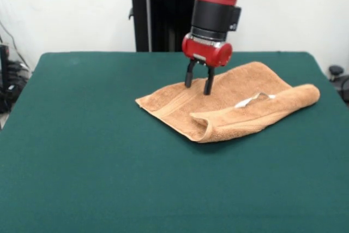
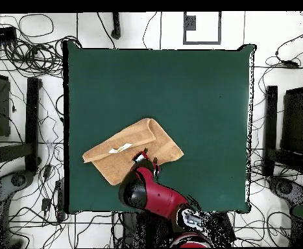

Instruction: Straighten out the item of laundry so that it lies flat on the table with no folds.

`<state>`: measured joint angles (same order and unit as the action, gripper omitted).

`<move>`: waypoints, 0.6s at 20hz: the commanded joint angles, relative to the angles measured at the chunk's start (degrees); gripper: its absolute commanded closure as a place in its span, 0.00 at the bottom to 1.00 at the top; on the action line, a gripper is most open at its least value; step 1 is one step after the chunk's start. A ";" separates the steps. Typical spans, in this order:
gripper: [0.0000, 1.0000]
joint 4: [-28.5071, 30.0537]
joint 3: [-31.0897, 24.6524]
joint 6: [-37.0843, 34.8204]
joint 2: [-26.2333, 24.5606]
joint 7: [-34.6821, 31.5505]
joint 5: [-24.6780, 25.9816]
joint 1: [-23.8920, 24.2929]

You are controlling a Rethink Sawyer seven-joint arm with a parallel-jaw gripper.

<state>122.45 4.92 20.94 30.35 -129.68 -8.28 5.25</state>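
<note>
I am holding my claw point(image 1: 198, 82) over the towel point(image 1: 229, 102), its two black fingers point(image 1: 189, 75) fully open, gripping nothing, their tips at or just above the cloth near the towel's far edge; I cannot tell whether they are touching it. The towel is lying on the green table point(image 1: 82, 151), toward my side of it and a bit to the right in the front view. It is not lying flat: the front edge is folded back over itself in a thick roll running from the near corner out to the right end, and the small white label point(image 1: 248, 100) is showing beside that fold. The left corner is lying flat, its woven band showing. In the overhead view the towel point(image 2: 124, 152) is sitting slantwise near my edge of the table point(image 2: 180, 84), with wide open green felt stretching beyond it and to its right, but only a narrow strip on its left. My arm point(image 2: 154, 194) is reaching in over the near edge.
</note>
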 commanded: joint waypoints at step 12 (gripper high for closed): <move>0.00 -5.83 -8.31 11.66 -7.21 -12.27 5.10 3.46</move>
<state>122.85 3.88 27.19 28.91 -129.68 -3.57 8.69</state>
